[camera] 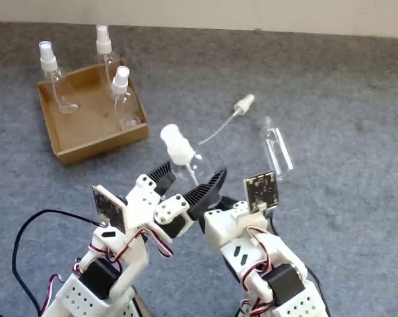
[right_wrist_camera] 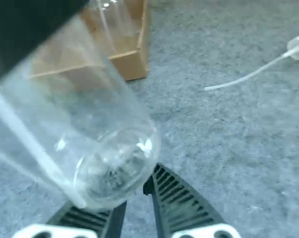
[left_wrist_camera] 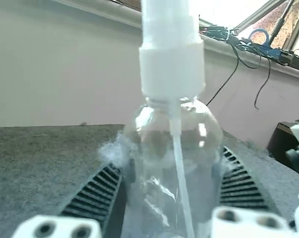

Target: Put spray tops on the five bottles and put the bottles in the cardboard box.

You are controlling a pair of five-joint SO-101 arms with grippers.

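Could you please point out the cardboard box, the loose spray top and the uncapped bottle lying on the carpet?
cardboard box (camera: 103,146): high view, front wall.
loose spray top (camera: 245,104): high view, white head.
uncapped bottle (camera: 276,150): high view, clear body.

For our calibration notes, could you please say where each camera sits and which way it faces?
High view: fixed overhead, looking down on both arms and the cardboard box.
Left wrist view: on the left arm, level, facing a wall; the left pincer grips the bottle.
Right wrist view: on the right arm, facing down at carpet past the right pincer.
All three share that bottle.
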